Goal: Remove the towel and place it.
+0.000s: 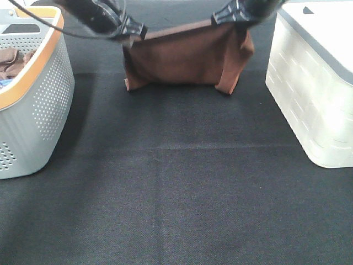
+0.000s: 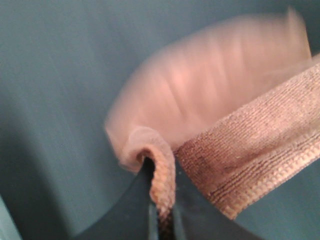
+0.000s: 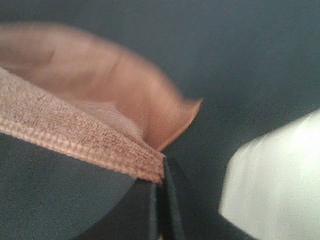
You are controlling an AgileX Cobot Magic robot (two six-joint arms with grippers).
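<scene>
Brown towel (image 1: 187,55): we saw it hanging stretched between both end effectors.
Left end effector (image 1: 135,31): we found it clamped on one top corner.
Right end effector (image 1: 222,16): clamped on the other.

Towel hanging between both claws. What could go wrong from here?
1. Slip: the left claw and right claw each pinch only a thin strip at the edge of the towel; a pull apart could free a corner.
2. Drag: its lower edge hangs low over the table and may catch.
3. The white bin sits close beside the right claw.
</scene>
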